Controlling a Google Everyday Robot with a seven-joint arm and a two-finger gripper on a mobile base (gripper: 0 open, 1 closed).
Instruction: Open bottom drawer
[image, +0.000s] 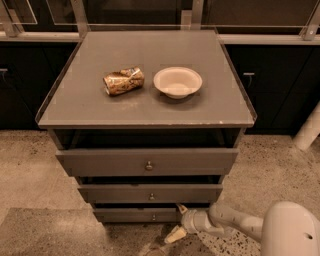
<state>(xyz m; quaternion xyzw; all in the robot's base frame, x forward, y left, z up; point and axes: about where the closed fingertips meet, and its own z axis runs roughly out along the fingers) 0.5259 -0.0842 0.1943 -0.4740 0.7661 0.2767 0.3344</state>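
Note:
The grey cabinet (145, 107) has three drawers, each with a small round centre knob. The bottom drawer (130, 215) is the lowest and narrowest front, just above the floor, and its tiny knob (154, 217) shows at its centre. My gripper (178, 221) is low by the floor at the right end of the bottom drawer's front, to the right of the knob. It is open, with one finger (181, 208) up against the drawer's upper edge and the other (175, 234) down near the floor. It holds nothing.
A crushed can (123, 81) and a white bowl (177, 81) sit on the cabinet top. The top drawer (100, 162) and middle drawer (110, 193) fronts stick out above the bottom one. My white arm (250, 227) reaches in from the lower right. Dark cabinets stand behind.

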